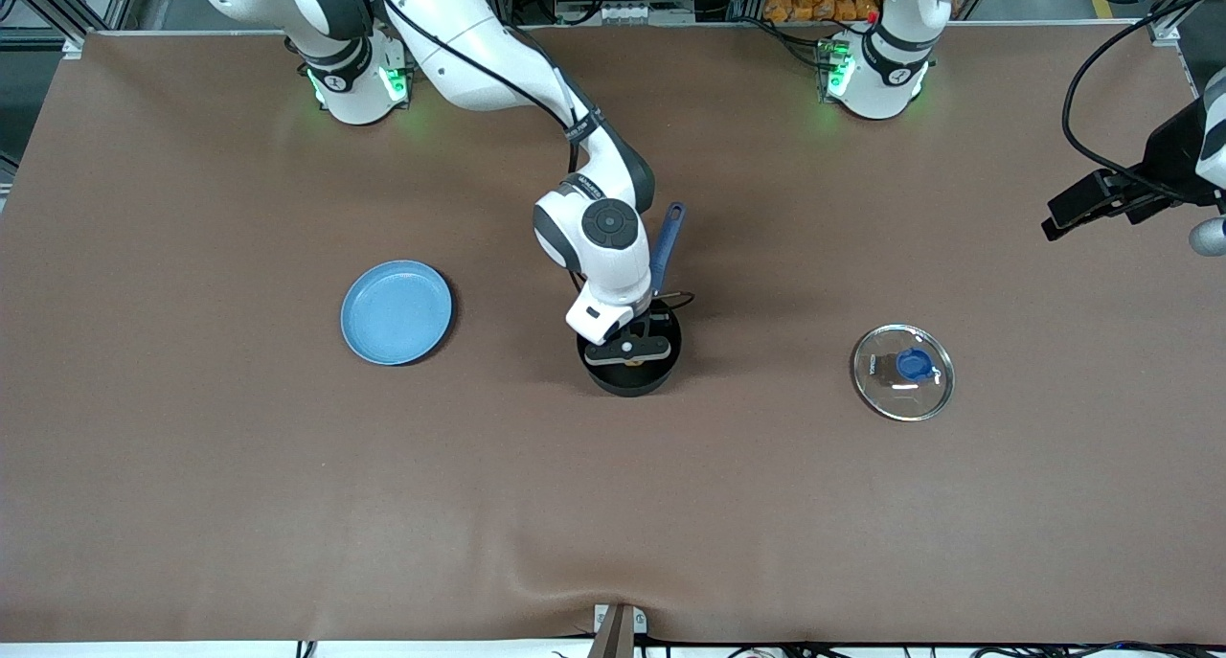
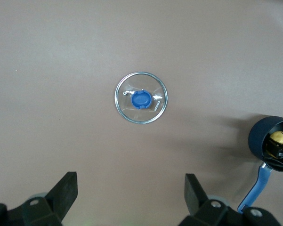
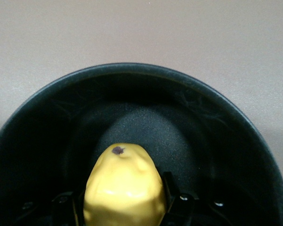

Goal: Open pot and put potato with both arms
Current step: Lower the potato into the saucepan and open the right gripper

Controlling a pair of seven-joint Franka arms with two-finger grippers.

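Note:
The black pot [image 1: 632,378] stands uncovered in the middle of the table, its blue handle [image 1: 668,246] pointing toward the robots' bases. My right gripper [image 1: 627,347] reaches down into it, opening to let go of the yellow potato [image 1: 629,350]. In the right wrist view the potato [image 3: 124,188] sits between the fingers, low inside the pot [image 3: 132,70]. The glass lid [image 1: 903,371] with its blue knob lies flat on the table toward the left arm's end. My left gripper [image 1: 1078,208] is open and empty, high above that end. The left wrist view shows the lid [image 2: 141,97], pot [image 2: 266,143] and potato [image 2: 280,138].
A flat blue plate [image 1: 397,312] lies empty on the table toward the right arm's end, about as near the front camera as the pot. The brown table cover [image 1: 613,505] is bare nearer the front camera.

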